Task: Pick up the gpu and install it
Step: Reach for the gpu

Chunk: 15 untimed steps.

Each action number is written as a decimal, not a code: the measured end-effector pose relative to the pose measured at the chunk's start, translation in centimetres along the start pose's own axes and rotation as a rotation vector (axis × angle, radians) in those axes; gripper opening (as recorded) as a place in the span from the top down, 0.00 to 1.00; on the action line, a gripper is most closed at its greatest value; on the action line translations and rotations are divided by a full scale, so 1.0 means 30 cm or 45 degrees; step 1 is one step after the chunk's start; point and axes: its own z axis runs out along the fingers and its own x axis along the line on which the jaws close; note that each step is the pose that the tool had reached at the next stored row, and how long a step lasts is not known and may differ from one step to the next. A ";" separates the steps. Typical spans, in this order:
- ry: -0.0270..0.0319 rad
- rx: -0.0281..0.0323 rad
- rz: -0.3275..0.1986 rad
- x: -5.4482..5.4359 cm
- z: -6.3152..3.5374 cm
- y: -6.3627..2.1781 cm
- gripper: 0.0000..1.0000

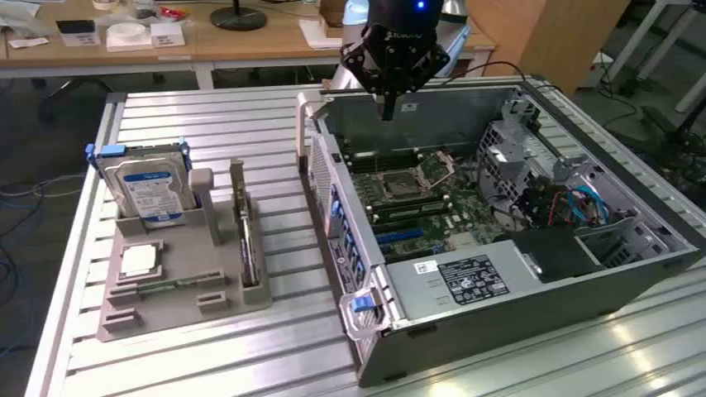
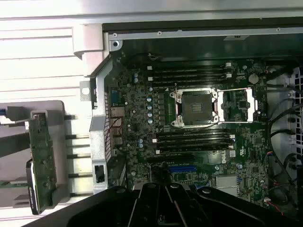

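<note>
Gripper [image 1: 388, 112]: clenched, empty, hovering above open computer case [image 1: 617, 298]. Graphics card [image 1: 250, 246]: standing edgewise in holder [image 1: 177, 277], well apart from gripper, likely keeping its edge graspable.

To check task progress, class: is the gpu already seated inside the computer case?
No, the gpu stands upright in the gray holder outside the computer case.

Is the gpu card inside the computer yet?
Out: the gpu stands on edge in the grey holder on the table, outside the computer case.
</note>
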 end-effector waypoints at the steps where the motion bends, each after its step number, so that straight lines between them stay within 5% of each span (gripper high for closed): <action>1: -0.0001 0.0000 0.000 0.000 0.000 0.000 0.89; 15: 0.0000 0.0000 0.000 0.036 -0.001 -0.003 0.89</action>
